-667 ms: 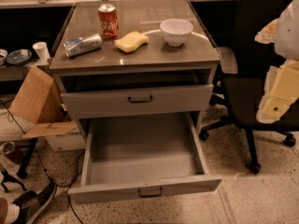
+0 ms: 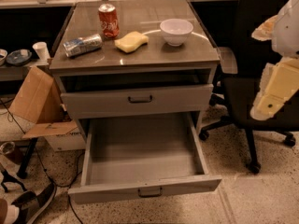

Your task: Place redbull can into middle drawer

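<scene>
The redbull can (image 2: pixel 82 45) lies on its side at the left of the cabinet top, silver and blue. The middle drawer (image 2: pixel 112 191) is pulled wide open below the upper grey drawer front (image 2: pixel 140 99), and its inside is bare. My gripper (image 2: pixel 276 85), cream and white, hangs at the right edge of the view in front of the black chair. It is well to the right of the cabinet, far from the can, and holds nothing that I can see.
On the cabinet top stand a red cola can (image 2: pixel 108 20), a yellow sponge (image 2: pixel 131 41) and a white bowl (image 2: pixel 176 31). A black office chair (image 2: pixel 252 55) is right of the cabinet. A cardboard box (image 2: pixel 35 97), cables and a shoe (image 2: pixel 32 204) lie at the left.
</scene>
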